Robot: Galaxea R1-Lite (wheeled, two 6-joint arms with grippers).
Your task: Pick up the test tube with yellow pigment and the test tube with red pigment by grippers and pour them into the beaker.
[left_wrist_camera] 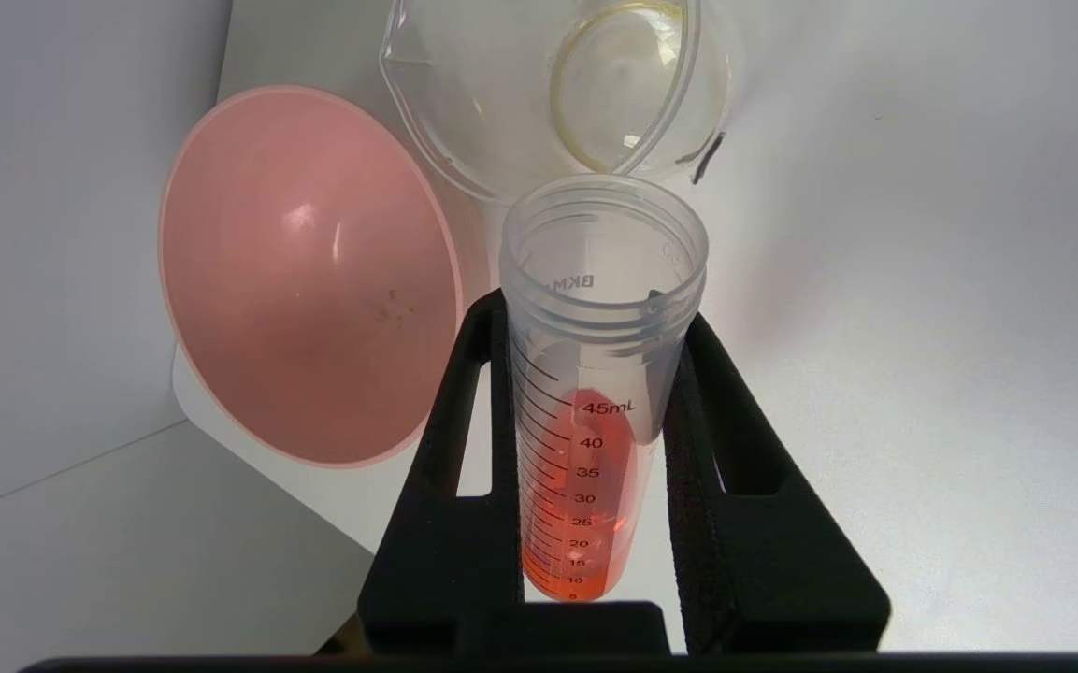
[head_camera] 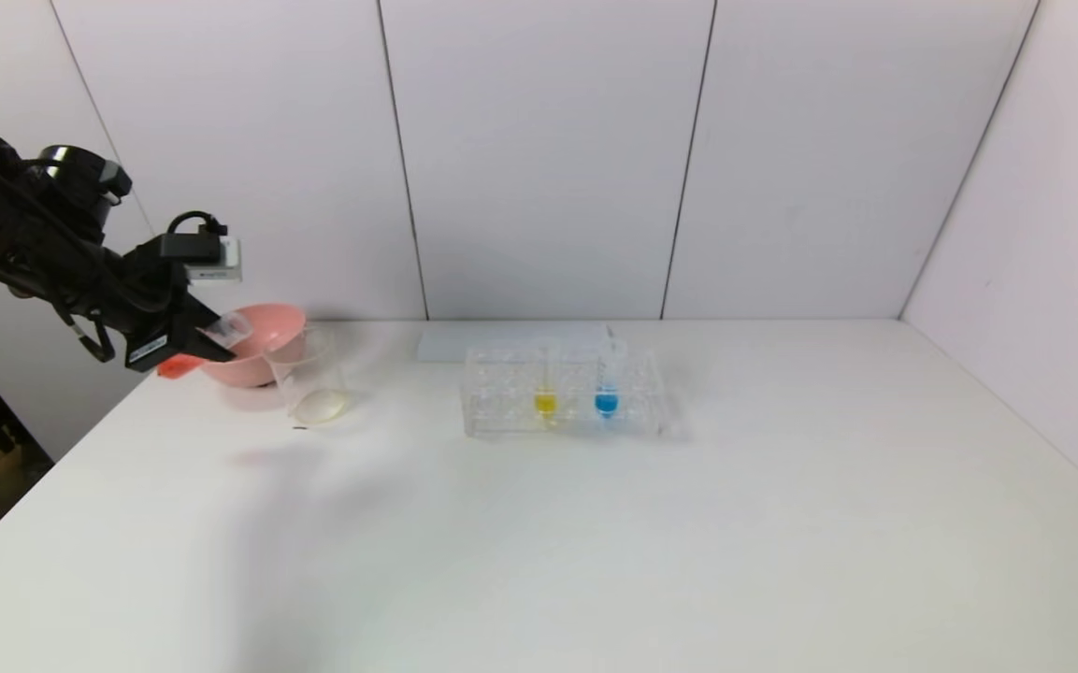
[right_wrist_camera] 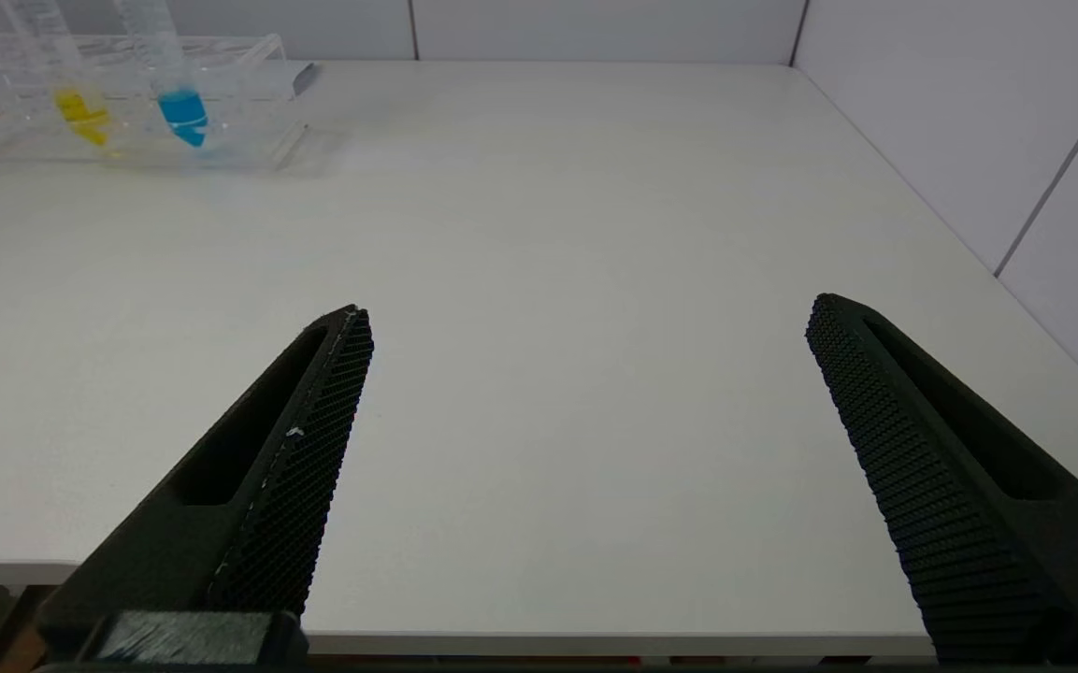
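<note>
my head camera looks down across the counter [head_camera: 595,523] at the tube rack [head_camera: 565,393] from well back. my left wrist camera sits close over the beaker [left_wrist_camera: 557,93], beside the rack. my right wrist camera looks low toward the rack, shared with head.

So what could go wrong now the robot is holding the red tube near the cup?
1. The left gripper holds the test tube with red pigment tilted, with its open mouth short of the beaker, so red liquid might splash onto the table.
2. The pink bowl sits right beside the beaker; the pour might land there instead.
3. The beaker looks light and could tip if bumped.
</note>
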